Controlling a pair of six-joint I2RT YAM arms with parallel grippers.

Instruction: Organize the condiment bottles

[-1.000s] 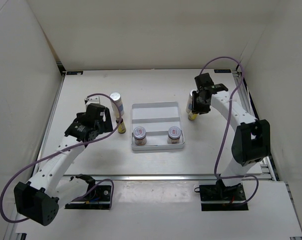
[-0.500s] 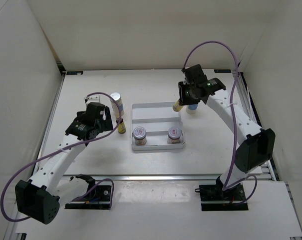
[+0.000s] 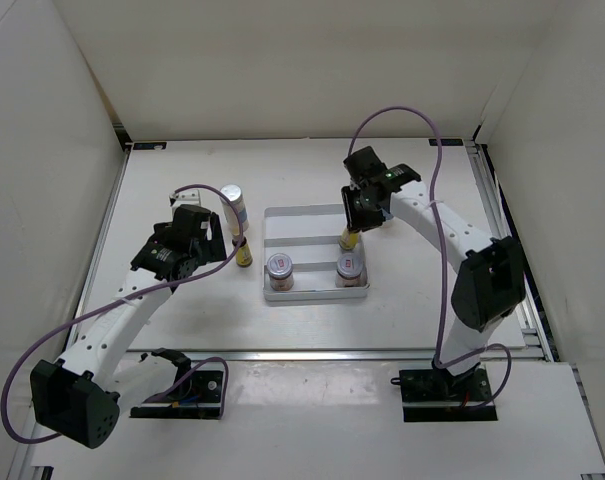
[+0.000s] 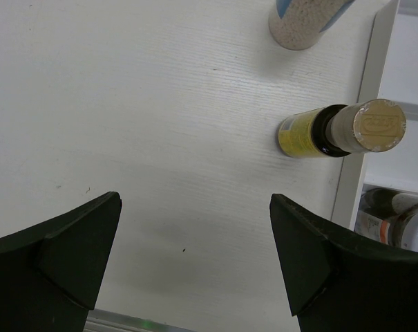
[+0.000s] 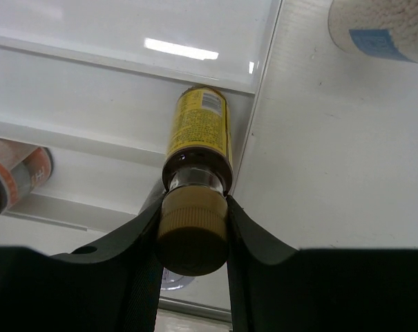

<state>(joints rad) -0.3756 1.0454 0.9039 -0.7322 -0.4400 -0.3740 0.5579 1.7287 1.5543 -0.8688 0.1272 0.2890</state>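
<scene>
My right gripper (image 3: 360, 212) (image 5: 193, 221) is shut on the cap of a slim yellow bottle (image 3: 350, 238) (image 5: 195, 131). It holds the bottle upright at the right rim of the white ridged tray (image 3: 312, 218). Two short silver-lidded jars (image 3: 280, 267) (image 3: 349, 265) stand in the tray's front row. A second yellow bottle (image 3: 244, 254) (image 4: 309, 133) stands just left of the tray, with a tall white bottle (image 3: 233, 204) (image 4: 302, 21) behind it. My left gripper (image 3: 208, 240) (image 4: 195, 207) is open and empty, left of that yellow bottle. The other white bottle (image 5: 378, 24) shows partly behind my right gripper.
White walls enclose the table on the left, back and right. The tray's left rim (image 4: 352, 173) lies close to the standing yellow bottle. One short jar (image 5: 15, 173) stands near the held bottle. Purple cables loop above both arms.
My right gripper has carried the yellow bottle leftward, from beside the right white bottle to the tray's right side. The left arm has not moved.
</scene>
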